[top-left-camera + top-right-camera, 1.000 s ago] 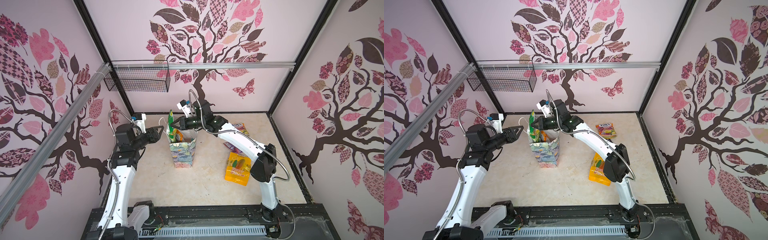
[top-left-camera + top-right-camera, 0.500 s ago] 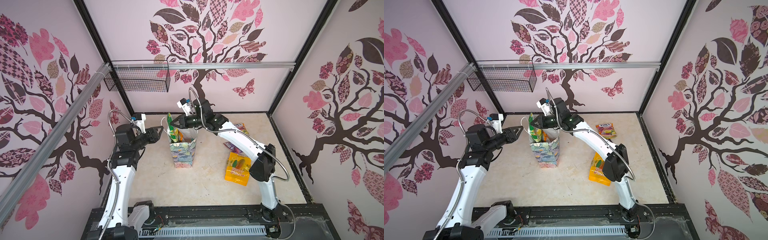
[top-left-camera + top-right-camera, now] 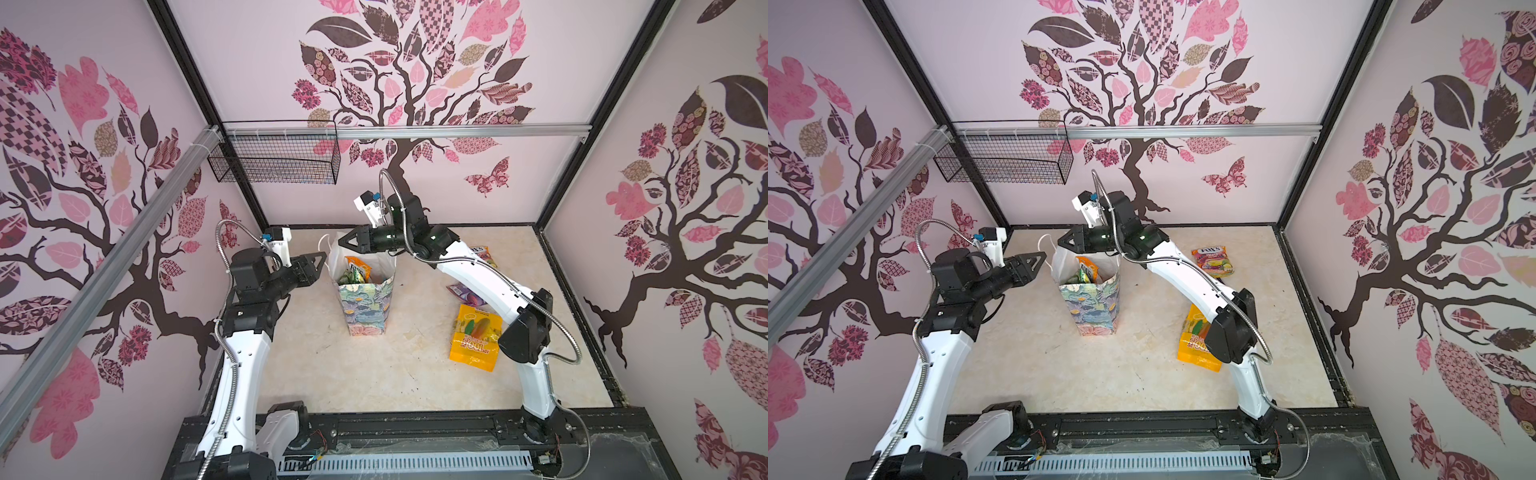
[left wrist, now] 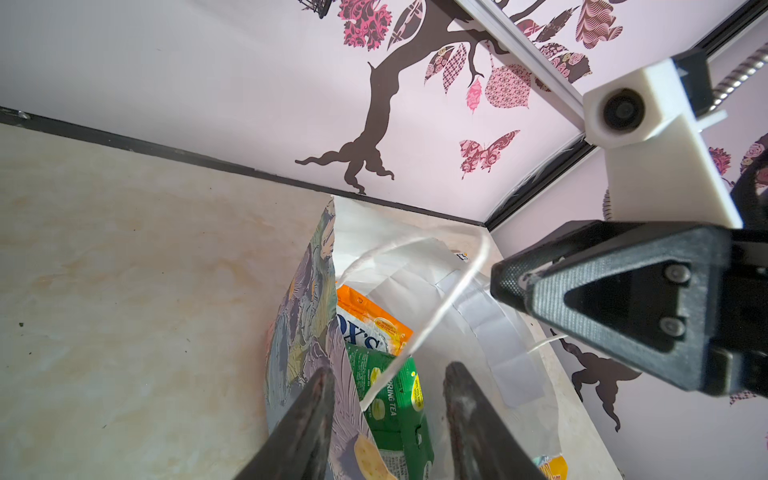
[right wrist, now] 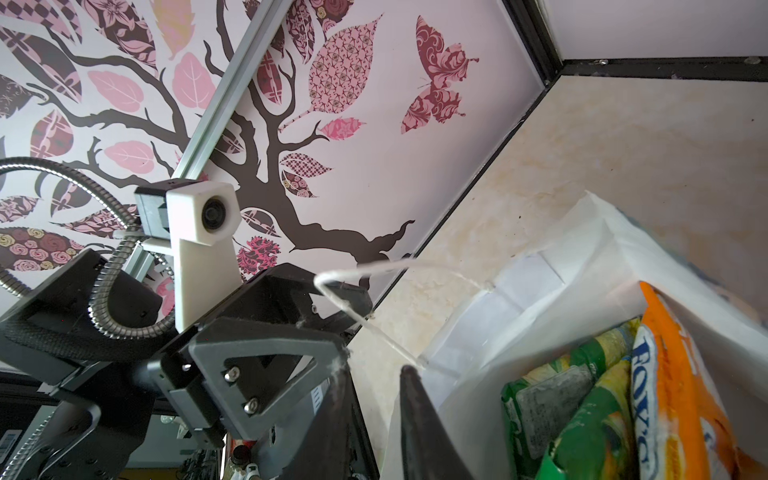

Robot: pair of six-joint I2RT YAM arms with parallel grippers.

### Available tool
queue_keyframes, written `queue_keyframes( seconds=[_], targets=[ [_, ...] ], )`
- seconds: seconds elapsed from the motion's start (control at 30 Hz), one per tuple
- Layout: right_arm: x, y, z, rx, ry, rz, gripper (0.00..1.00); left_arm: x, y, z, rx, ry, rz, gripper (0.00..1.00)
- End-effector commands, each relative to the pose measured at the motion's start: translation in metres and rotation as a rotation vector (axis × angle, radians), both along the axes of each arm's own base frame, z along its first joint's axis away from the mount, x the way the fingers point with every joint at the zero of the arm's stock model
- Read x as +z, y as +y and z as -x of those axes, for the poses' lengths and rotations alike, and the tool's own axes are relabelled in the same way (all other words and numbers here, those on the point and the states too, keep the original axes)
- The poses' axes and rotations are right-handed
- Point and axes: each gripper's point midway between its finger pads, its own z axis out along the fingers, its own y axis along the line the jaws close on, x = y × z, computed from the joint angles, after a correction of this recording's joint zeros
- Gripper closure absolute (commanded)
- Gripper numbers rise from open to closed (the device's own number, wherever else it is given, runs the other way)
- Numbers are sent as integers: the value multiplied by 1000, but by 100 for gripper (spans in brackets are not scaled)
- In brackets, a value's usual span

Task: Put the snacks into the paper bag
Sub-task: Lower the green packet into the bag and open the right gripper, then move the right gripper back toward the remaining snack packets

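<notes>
Yellow plastic leads at near right: a yellow packet (image 3: 473,338) lies flat on the table (image 3: 374,374), well apart from the paper bag (image 3: 368,307), which stands upright mid-table. Inside the bag an orange packet (image 4: 370,320) stands on end, touching a green packet (image 4: 399,399). My left gripper (image 3: 321,262) hangs just beside the bag's left rim, jaws parted and empty. Slightly farther, my right gripper (image 3: 343,242) hovers over the far rim, jaws a little apart with nothing between them. A purple packet (image 3: 463,291) lies partly hidden under my right arm, and a pink packet (image 3: 1212,261) rests at far right near the wall, so three snacks are left outside the bag. The hazard, as I judge it, is the white cord handle (image 4: 449,299), which arcs up close to my fingertips: a sideways pull-away could hook it and drag or topple the light bag, spilling what is packed. The upright orange packet could also block the next drop.
</notes>
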Motion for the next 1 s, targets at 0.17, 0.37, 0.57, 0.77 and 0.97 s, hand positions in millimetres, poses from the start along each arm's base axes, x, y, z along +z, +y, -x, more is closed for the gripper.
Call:
queue_keyframes(
  seconds=[0.17, 0.37, 0.57, 0.77, 0.97],
  targets=[
    [50, -12, 17, -12, -110, -40, 76, -2, -2, 1, -20, -16, 7, 52],
    [66, -23, 26, -27, -126, -75, 74, -1, -5, 1, -34, -25, 18, 41],
    [79, -61, 36, -132, -214, -7, 71, -3, -5, 0, -37, -16, 25, 38],
    [77, -108, 44, -226, -238, 24, 68, -3, -6, -1, -45, -16, 32, 37],
    [63, -169, 34, -382, -226, 81, 67, -3, -6, 0, -42, -16, 32, 35]
  ],
)
